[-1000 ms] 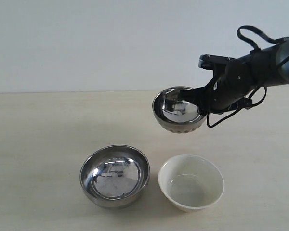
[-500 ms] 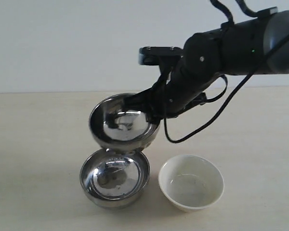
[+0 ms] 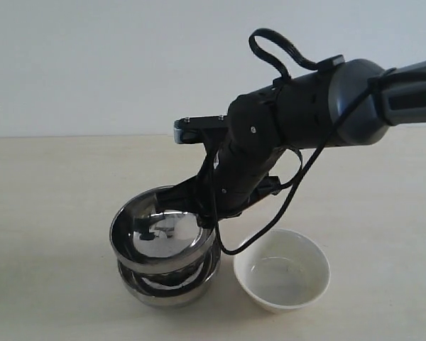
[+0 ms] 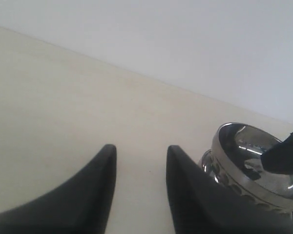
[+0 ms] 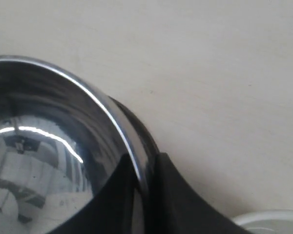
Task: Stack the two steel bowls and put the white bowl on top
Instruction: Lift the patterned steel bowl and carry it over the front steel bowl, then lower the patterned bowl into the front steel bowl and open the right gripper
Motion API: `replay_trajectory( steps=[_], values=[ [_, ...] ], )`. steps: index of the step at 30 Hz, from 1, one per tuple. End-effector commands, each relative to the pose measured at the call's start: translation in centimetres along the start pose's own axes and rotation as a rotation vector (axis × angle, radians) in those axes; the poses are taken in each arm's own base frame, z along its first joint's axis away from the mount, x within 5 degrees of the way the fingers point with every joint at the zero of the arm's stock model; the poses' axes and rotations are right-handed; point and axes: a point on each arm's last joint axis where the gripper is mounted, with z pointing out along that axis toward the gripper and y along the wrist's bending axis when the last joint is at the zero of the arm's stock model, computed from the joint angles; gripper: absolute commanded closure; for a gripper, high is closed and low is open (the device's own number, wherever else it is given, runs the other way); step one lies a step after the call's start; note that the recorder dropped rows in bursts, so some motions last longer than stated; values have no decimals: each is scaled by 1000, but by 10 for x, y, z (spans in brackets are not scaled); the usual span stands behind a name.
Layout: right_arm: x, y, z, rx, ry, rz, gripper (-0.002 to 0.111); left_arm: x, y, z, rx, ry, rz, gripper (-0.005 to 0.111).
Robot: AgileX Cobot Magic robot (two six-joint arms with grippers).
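Pale tabletop [image 3: 50, 192] below white wall [image 3: 92, 64]

Pale beige matte surface [image 3: 50, 206] carried two items directly: a round shiny stainless steel bowl [image 3: 172, 294] near the front, upright, and a round glossy off-white bowl [image 3: 282, 271] just beside it on the right, upright, small gap between them.

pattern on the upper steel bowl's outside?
Upper steel bowl: band of oval dimples, clearest in left wrist view.
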Motion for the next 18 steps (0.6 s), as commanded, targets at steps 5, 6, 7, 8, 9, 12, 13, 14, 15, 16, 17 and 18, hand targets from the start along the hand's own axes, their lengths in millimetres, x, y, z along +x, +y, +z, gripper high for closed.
replay_trajectory(
  steps=[5,6,7,8,9,12,13,14,15,16,17,18],
  values=[
    [3,-2,14,6,21,10,108,1,0,0,-2,-4,-2,74],
    [3,-2,14,6,19,10,108,1,0,0,-2,-4,-2,74],
    [3,-2,14,5,17,10,108,1,0,0,-2,-4,-2,74],
    [2,-2,14,4,15,10,108,1,0,0,-2,-4,-2,74],
    [2,-1,14,4,13,10,108,1,0,0,-2,-4,-2,74],
    [2,-1,14,1,14,2,108,1,0,0,-2,-4,-2,74],
    [2,-1,14,-1,14,-2,108,1,0,0,-2,-4,-2,74],
    [3,-1,14,-1,16,-9,107,1,0,0,-2,-4,-2,74],
    [3,-1,14,-4,17,-12,106,1,0,0,-2,-4,-2,74],
    [3,-1,14,-5,19,-12,103,1,0,0,-2,-4,-2,74],
    [3,-1,14,-7,22,-8,98,1,0,0,-2,-4,-2,74],
    [3,0,14,-13,23,3,92,1,0,0,-2,-4,-2,74]
  ],
)
